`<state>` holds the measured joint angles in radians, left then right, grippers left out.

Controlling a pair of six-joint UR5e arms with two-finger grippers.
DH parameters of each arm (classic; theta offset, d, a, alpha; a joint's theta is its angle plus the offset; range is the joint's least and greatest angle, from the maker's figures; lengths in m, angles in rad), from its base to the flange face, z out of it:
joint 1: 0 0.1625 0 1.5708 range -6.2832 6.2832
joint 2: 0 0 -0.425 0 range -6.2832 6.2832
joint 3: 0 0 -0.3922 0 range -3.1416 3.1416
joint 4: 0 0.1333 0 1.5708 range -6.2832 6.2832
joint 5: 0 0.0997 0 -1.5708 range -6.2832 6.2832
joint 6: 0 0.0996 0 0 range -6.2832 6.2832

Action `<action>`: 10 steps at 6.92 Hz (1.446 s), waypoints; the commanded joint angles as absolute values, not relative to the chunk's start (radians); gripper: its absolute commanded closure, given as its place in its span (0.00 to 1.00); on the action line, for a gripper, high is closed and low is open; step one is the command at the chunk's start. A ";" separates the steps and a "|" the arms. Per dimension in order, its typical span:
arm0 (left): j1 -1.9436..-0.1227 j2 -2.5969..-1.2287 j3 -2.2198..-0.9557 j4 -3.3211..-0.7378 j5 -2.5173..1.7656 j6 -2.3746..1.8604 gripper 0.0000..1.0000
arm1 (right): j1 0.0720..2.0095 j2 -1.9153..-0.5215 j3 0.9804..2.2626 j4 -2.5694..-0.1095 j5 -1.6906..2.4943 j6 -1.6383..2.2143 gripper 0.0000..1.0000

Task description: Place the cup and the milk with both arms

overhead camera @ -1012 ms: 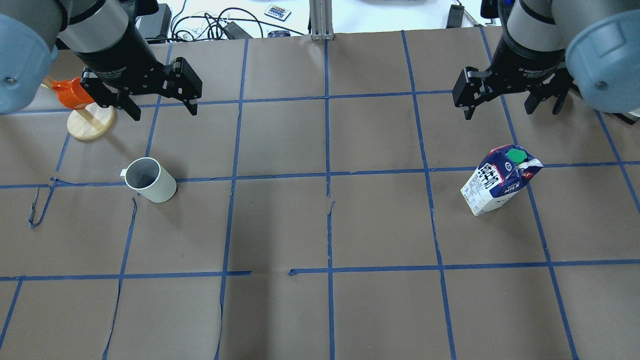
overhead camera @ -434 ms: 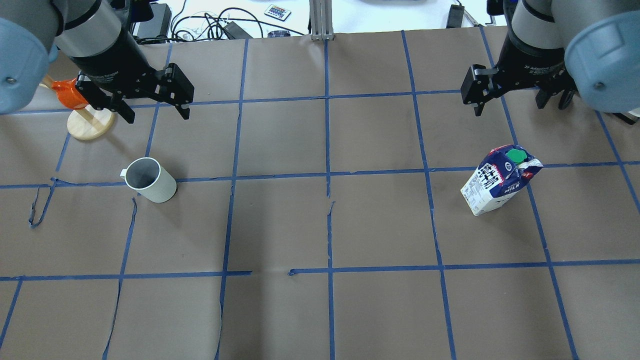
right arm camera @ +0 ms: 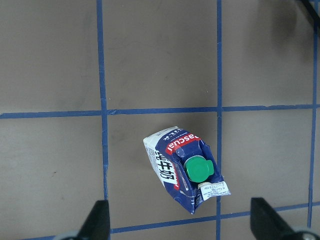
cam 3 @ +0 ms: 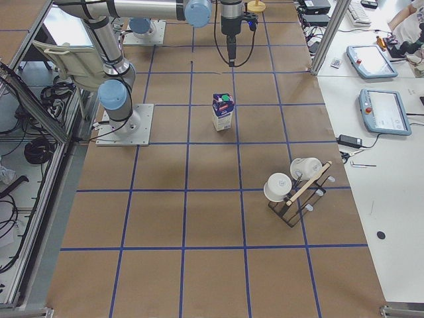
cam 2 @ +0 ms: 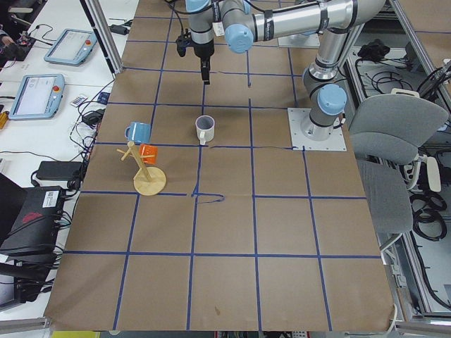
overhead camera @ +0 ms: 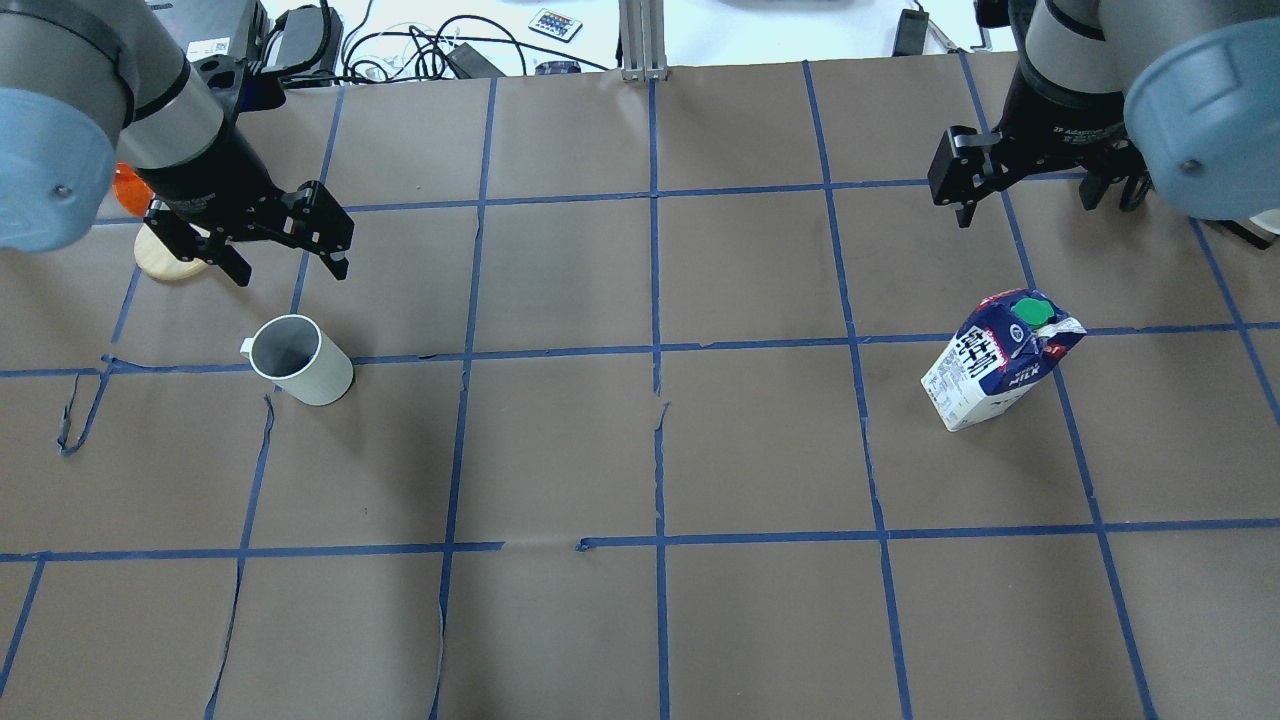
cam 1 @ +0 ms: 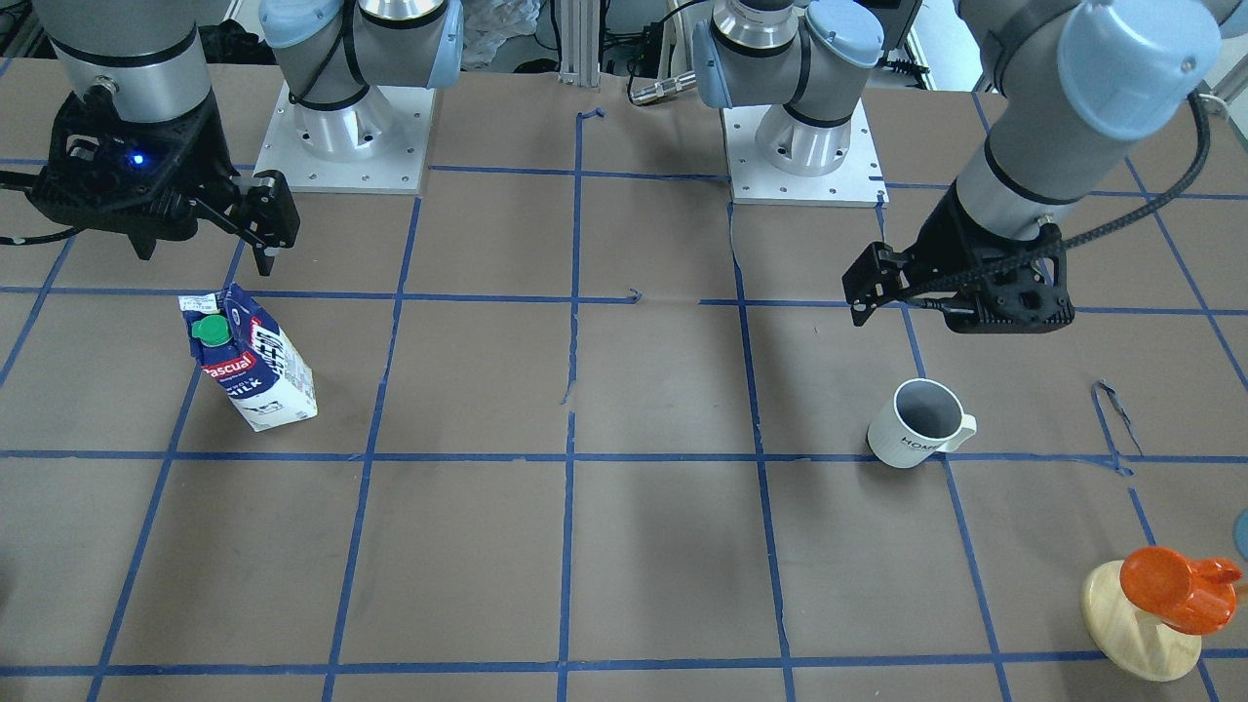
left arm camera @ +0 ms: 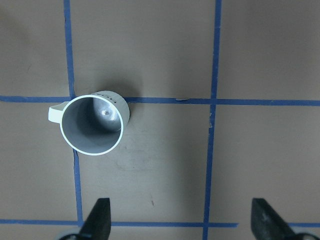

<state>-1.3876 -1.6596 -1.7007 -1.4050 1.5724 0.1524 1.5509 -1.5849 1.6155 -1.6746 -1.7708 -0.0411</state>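
**Hard mug, soft carton: two different grips**

The cup (overhead camera: 300, 360) stands upright, mouth up, on the left half of the table (overhead camera: 650, 450). Its base is against a blue tape line (overhead camera: 655, 250) and its handle points outward to the left. I judge it to be glazed ceramic: stiff, rather slick, and likely to chip if I knock or drop it. I would pinch the wall opposite the handle, one finger inside the rim and one outside. Spanning the body clear of the handle would also work, and either way it takes a firm squeeze.

The milk (overhead camera: 1000, 360) stands upright on the right half, green cap on top of its gable. It looks like a cardboard carton, so I expect the walls to give under pressure. I cannot tell whether it is full, so I treat its weight as unknown. I would take it across two flat sides of the body, below the gable and away from the cap, with gentle force.

The left claw (overhead camera: 290, 272) hangs above the table just beyond the cup, spread wide and empty. In its wrist view the cup lies ahead, offset toward the left finger. The right claw (right arm camera: 180, 220) is likewise spread and empty, with the carton ahead of it, roughly centred. Both are well clear of their targets.

An orange cup on a wooden stand (cam 1: 1170, 585) sits near the left arm's path. I would keep away from it.
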 commanded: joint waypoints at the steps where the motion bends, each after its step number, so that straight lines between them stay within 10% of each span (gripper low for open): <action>1: -1.333 -1.721 -1.828 -1.178 1.574 0.236 0.00 | 1.543 -1.559 1.623 -1.681 -1.773 -0.103 0.00; 6: -1.333 -1.830 -1.867 -1.152 1.580 0.256 0.12 | 1.369 -1.484 1.657 -1.722 -1.717 -0.178 0.00; 7: -1.333 -1.839 -1.867 -1.150 1.580 0.258 0.32 | 1.362 -1.482 1.681 -1.729 -1.653 -0.236 0.00; 8: -1.333 -1.848 -1.870 -1.149 1.595 0.259 0.78 | 1.361 -1.480 1.721 -1.780 -1.617 -0.236 0.00; 10: -1.333 -1.859 -1.864 -1.147 1.654 0.261 1.00 | 1.335 -1.483 1.823 -1.819 -1.612 -0.244 0.00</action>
